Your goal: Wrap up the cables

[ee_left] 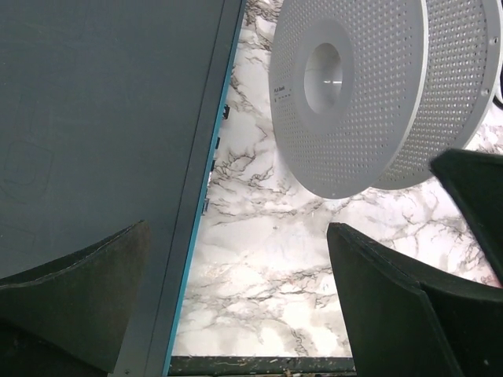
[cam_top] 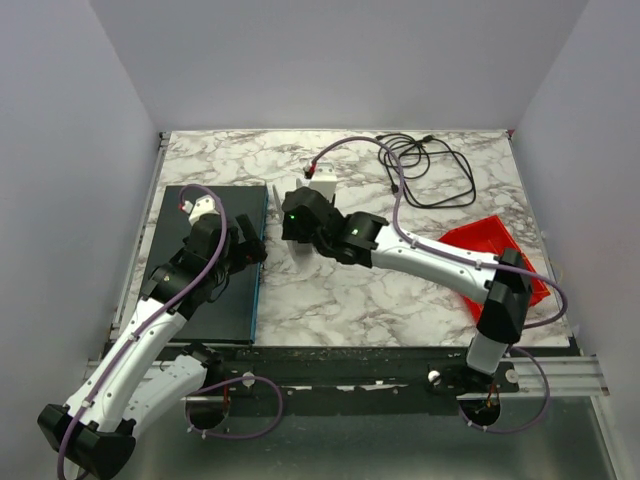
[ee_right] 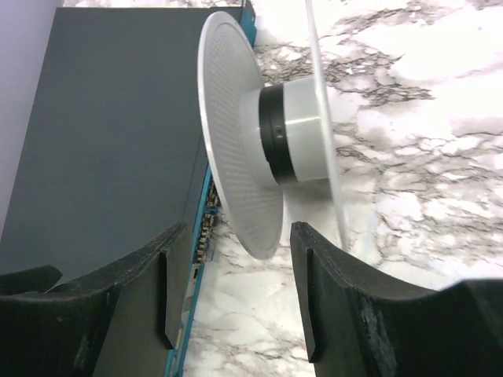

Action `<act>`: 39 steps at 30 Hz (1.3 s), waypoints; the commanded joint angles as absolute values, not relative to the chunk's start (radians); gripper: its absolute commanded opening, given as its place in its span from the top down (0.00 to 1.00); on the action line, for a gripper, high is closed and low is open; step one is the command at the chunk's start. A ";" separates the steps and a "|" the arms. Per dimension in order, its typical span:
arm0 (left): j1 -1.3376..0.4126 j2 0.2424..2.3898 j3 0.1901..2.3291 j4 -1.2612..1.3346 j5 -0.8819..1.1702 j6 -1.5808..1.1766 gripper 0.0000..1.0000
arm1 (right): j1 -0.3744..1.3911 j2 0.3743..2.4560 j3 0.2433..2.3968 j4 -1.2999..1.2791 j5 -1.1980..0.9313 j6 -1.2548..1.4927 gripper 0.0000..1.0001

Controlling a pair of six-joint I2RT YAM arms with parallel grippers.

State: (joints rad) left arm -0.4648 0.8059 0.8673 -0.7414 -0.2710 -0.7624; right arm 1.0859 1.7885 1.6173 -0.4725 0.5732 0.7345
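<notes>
The cables (cam_top: 425, 170), thin black cords in loose loops, lie at the back right of the marble table, far from both grippers. A white perforated spool (cam_top: 320, 188) stands on its edge near the table's middle. It fills the upper right of the left wrist view (ee_left: 377, 86), and the right wrist view shows it edge-on (ee_right: 236, 141), with a black band on its hub. My right gripper (cam_top: 303, 205) (ee_right: 236, 236) is open by the spool's upper rim, its fingers apart from it. My left gripper (cam_top: 255, 245) (ee_left: 236, 236) is wide open and empty over the board's edge.
A dark grey board with a blue edge (cam_top: 230, 310) (ee_left: 94, 118) (ee_right: 110, 133) covers the table's left side. A red bin (cam_top: 490, 245) sits at the right, partly under the right arm. The table's near edge (ee_left: 259, 365) lies some way from the left gripper.
</notes>
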 commanded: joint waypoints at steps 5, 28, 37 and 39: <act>-0.459 0.787 0.865 -0.718 -0.237 -0.723 0.01 | 1.096 1.566 1.522 -0.698 0.767 0.820 0.34; -0.459 0.706 0.871 -0.712 -0.092 -0.679 0.01 | 0.170 1.126 1.052 -0.928 0.647 0.908 0.31; -0.458 0.673 0.867 -0.729 -0.058 -0.638 0.01 | -0.175 1.322 1.082 -0.818 0.649 0.948 0.32; -0.459 0.656 0.861 -0.735 -0.062 -0.636 0.01 | -0.234 1.348 1.070 -0.771 0.612 0.955 0.33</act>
